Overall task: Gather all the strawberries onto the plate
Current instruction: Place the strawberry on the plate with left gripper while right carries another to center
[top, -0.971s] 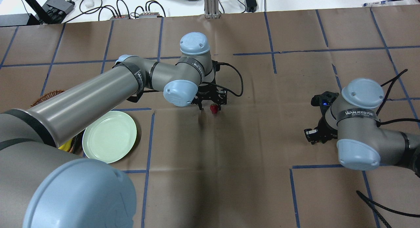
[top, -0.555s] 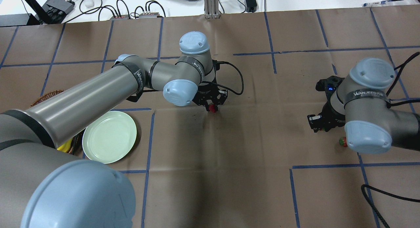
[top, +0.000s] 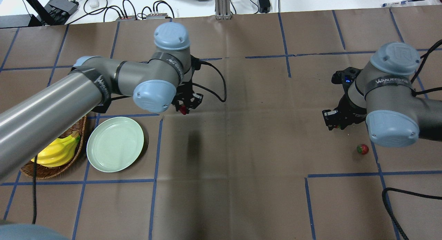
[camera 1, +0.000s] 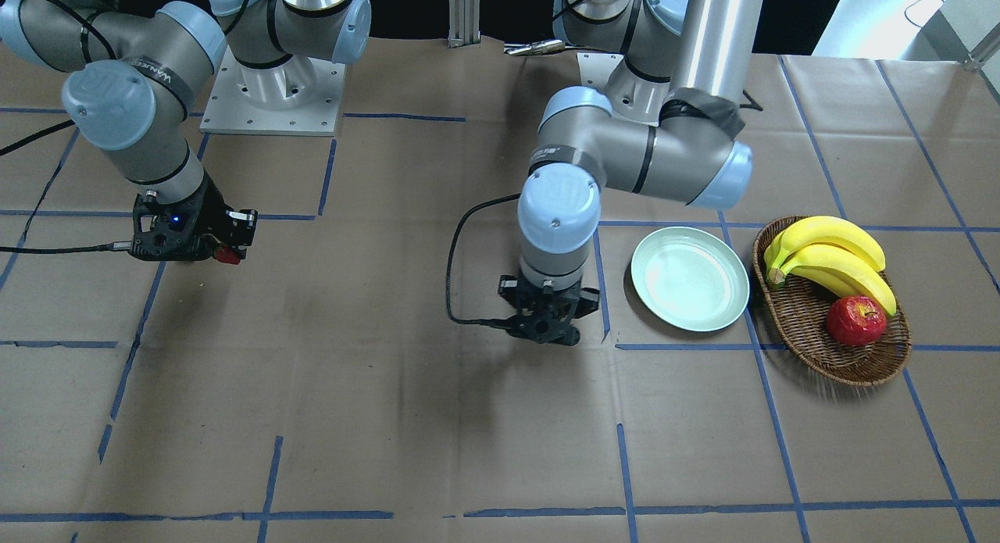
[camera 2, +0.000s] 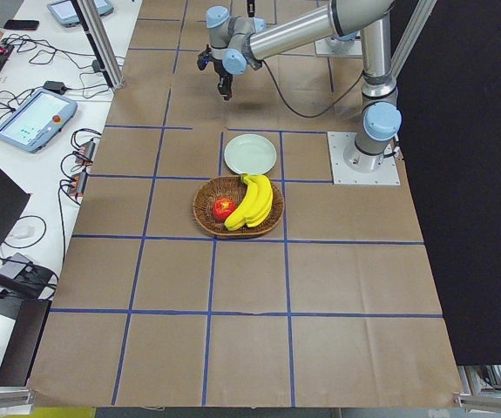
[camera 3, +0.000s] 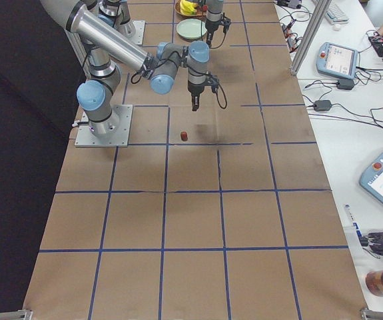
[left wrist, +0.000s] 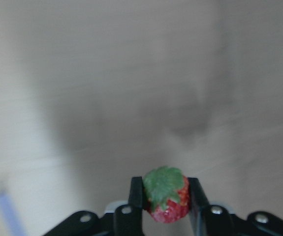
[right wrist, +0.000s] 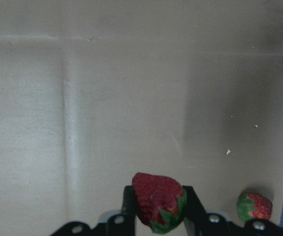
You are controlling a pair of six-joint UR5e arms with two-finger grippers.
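As the left hand [top: 185, 107] pinches one strawberry [left wrist: 167, 199] and the right hand [top: 336, 122] another strawberry [right wrist: 157, 200], carrying looks to be the step in hand. Next, the left hand should centre over the plate [top: 115, 143] and release.

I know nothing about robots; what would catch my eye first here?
The left gripper pinches one strawberry and the right gripper another strawberry. A third strawberry lies loose nearby, while the mint plate beside the fruit basket sits empty.
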